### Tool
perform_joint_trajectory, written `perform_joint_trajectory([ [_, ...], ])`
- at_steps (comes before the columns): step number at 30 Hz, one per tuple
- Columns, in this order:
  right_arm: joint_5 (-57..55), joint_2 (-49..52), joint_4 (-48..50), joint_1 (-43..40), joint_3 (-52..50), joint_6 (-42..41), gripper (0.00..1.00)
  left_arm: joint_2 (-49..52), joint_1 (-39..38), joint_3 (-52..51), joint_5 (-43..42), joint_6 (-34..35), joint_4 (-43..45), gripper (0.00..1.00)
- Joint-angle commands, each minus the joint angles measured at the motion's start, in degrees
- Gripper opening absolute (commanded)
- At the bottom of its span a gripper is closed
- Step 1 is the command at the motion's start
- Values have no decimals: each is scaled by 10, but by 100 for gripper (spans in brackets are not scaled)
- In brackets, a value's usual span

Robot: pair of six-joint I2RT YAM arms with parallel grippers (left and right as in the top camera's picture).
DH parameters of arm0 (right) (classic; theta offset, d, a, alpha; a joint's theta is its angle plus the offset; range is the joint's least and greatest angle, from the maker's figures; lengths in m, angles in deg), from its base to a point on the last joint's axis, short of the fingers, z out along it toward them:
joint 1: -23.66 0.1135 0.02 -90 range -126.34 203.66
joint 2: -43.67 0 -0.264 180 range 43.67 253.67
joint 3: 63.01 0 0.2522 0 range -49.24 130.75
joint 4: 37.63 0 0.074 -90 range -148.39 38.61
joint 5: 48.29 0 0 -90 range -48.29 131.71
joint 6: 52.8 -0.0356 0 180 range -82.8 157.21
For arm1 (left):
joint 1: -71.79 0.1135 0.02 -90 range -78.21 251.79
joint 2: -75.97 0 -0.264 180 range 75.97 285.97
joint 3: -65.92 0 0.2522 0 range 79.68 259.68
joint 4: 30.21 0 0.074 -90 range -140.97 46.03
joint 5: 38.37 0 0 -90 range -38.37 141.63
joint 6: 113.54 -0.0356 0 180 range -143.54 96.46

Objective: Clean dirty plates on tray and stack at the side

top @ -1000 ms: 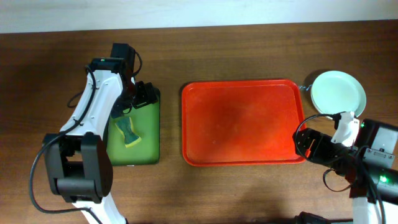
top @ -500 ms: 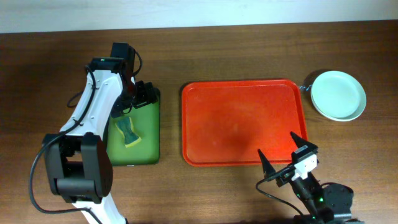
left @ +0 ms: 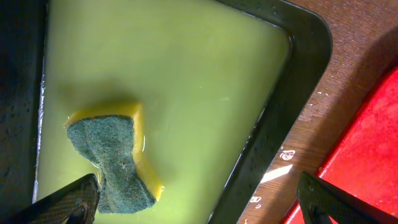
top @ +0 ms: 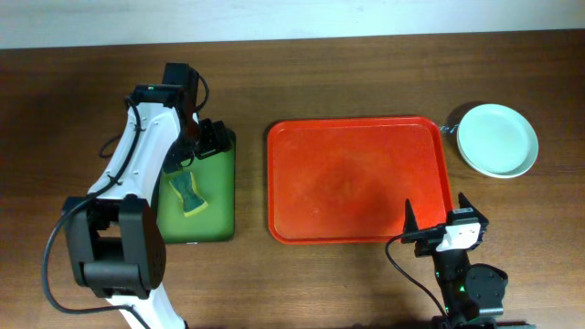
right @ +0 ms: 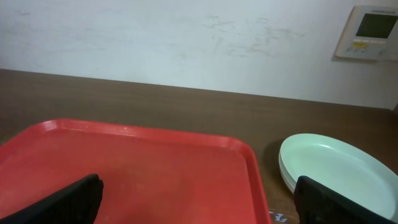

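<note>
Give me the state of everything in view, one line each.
red tray: empty.
plates: stacked on the table beside it.
green tray: holds the sponge.
sponge: lying loose, ungripped.
left gripper: open, empty, above the green tray.
right gripper: open, empty.

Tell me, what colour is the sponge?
The sponge is yellow with a dark green top; left wrist view.

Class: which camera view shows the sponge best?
Left wrist view: the sponge is close, its green scouring face and yellow body clear. Overhead shows it small on the green tray; the right wrist view does not show it.
</note>
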Motion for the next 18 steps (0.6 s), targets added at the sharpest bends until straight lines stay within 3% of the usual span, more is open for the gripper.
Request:
perform_joint_trajectory([
  [1,-11,-5,-2,3,-5,-7,99,-10,3,3,-2,-7,-1,99],
  [13,-11,-5,-2,3,-5,-7,98,-11,-9,3,-2,-7,-1,99],
  [15,-11,-5,-2,3,-5,-7,98,-40,-9,3,0,-7,1,99],
  [18,-11,-5,-2,3,-5,-7,98,-160,-13,-42,68,-21,6,99],
])
